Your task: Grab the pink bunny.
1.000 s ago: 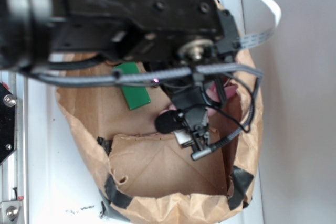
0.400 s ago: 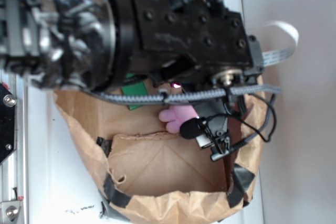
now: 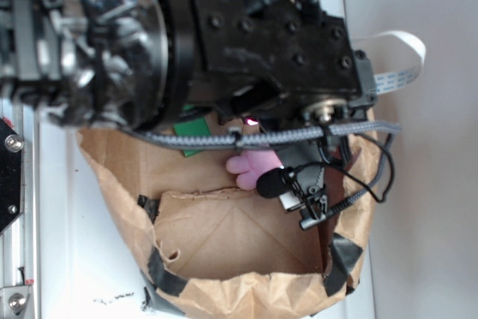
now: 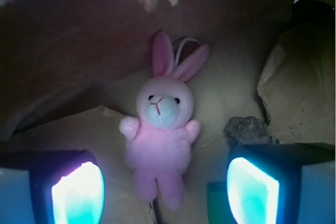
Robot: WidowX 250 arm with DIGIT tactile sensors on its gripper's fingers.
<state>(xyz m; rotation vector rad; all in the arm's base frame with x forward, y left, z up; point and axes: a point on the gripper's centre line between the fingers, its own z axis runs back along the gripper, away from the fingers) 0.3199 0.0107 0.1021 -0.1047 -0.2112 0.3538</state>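
small pink plush bunny (image 4: 160, 142) with long darker-pink ears lies face-up on the crumpled brown paper floor of a brown paper bag (image 3: 224, 244). in the wrist view it sits centre frame, ears toward the far side, feet toward the near edge, a thin white loop by its ears. in the exterior view only a bit of the pink plush bunny (image 3: 250, 166) shows, peeking out below the black arm and just left of a black round-tipped part on the wrist.

black robot gripper (image 4: 165, 187) is spread wide, released, nothing between the fingers. left finger pad (image 4: 77, 192) and right finger pad (image 4: 252, 190) glow whitish-teal at the bottom corners of the wrist view, one each side of the bunny's legs, neither touching it. gripper hangs above the bunny, which lies in the gap between the pads.

rough grey-brown rock (image 4: 248, 130) lies on the paper to the right of the bunny, near but apart from it, just above the right pad. flat green rectangular piece (image 3: 196, 126) shows in the exterior view on the paper left of the bunny, mostly covered by the arm; a green bit (image 4: 216, 203) also shows at the bottom of the wrist view beside the right pad.

bag has black tape patches along its near rim and sits on a white surface (image 3: 82, 259). grey braided cable (image 3: 246, 140) crosses in front of the arm; white flat ribbon cable (image 3: 396, 65) loops at far right.
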